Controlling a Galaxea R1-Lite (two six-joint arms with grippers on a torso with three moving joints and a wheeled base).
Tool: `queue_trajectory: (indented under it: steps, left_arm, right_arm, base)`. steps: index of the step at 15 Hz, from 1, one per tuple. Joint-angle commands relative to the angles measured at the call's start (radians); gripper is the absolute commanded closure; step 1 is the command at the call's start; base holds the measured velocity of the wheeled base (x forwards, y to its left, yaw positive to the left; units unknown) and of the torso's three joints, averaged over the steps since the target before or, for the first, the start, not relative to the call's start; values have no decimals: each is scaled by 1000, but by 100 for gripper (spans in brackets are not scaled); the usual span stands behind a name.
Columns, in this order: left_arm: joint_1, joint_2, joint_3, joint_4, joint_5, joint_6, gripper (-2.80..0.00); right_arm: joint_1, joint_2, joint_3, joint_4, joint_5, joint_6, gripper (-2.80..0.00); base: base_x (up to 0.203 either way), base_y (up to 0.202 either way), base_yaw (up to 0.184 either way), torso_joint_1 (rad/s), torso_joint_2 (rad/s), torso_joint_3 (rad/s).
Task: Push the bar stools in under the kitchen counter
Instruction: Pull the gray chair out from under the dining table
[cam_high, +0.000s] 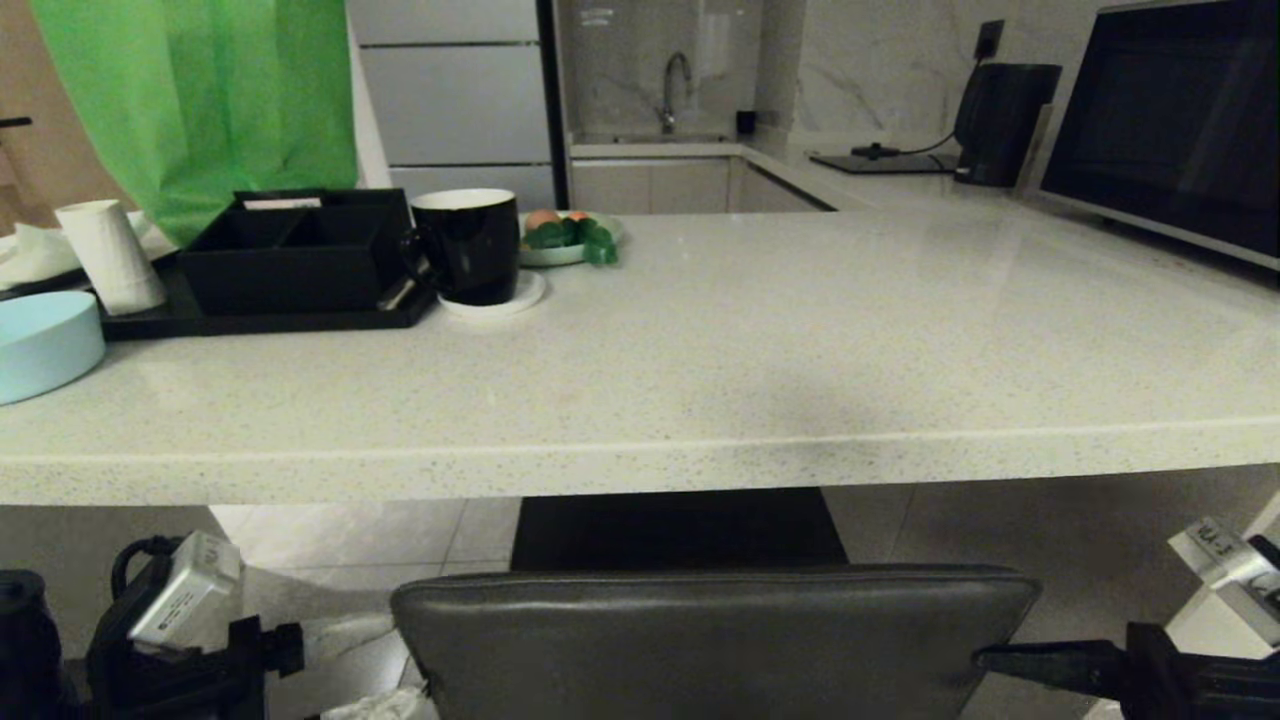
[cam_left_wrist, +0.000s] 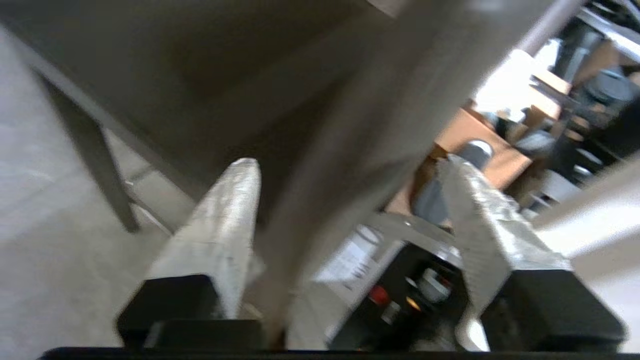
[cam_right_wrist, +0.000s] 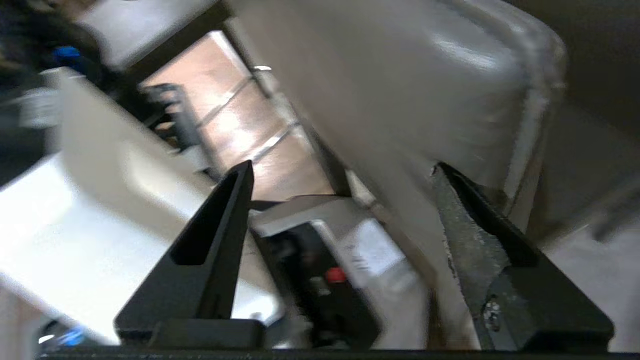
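Left gripper: left gripper (cam_left_wrist: 350, 167), nearest the lens in the left wrist view, has its two pale worn fingers (cam_left_wrist: 220, 225) spread wide with the blurred edge of the stool's backrest running between them; whether either finger touches it cannot be told. From the head camera the arm's wrist and pale fingers show, low at the left beside the backrest's left end.
Right gripper: right gripper (cam_right_wrist: 345, 167) has its dark fingers (cam_right_wrist: 215, 235) spread apart; the backrest's rounded corner lies between them, close against one finger. From the head camera a dark finger (cam_high: 1040, 662) points at the backrest's right end.
Stool: bar stool with dark grey leather backrest (cam_high: 715, 640), low and rectangular with a stitched seam, stands between the two arms, its top edge just in front of the counter's near edge. Its dark seat (cam_high: 680, 528) reaches under the slab. Slim legs and thin footrest bars show blurred in the wrist views.
Counter: off-white speckled stone kitchen counter (cam_high: 760, 370), a thick slab, spans the head view above the stool.
On the counter, far left: black glossy mug (cam_high: 470, 245) on a white coaster, black compartment tray (cam_high: 290, 255), white paper roll (cam_high: 110, 255), pale blue round box (cam_high: 45, 342), small plate of green leaves (cam_high: 570, 240).
Behind: green cloth (cam_high: 200, 100), a black screen (cam_high: 1170, 120) at right, a sink tap (cam_high: 675, 90).
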Motion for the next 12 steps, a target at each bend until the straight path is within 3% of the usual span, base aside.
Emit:
queue_trajectory:
  steps: [1,3,7,10,12]
  left_arm:
    - [16,153,7,-133,-12,3,-280]
    - [8,207,15,-223,-38,5,-280]
    - [5,206,16,-222,-41,2,-280]
    - [-13,211,15,-224,-38,0,-280]
    - [-24,227,8,-227,-34,-3,-280]
  right_arm:
    - [-20,64,-33,7,2,-41,-280]
    - [-12,89,-27,9,3,-69,-280]
    - [-3,-53,-19,70,7,-61,-280]
    - [6,-258,-64,351,5,-60,-280]
    - [7,-330,-194,569,-27,-63,-280]
  base:
    - [0,0,0,0,0,0]
    - [0,0,0,0,0,0]
    - [0,0,0,0,0,0]
    - [0,0,0,0,0,0]
    - [0,0,0,0,0,0]
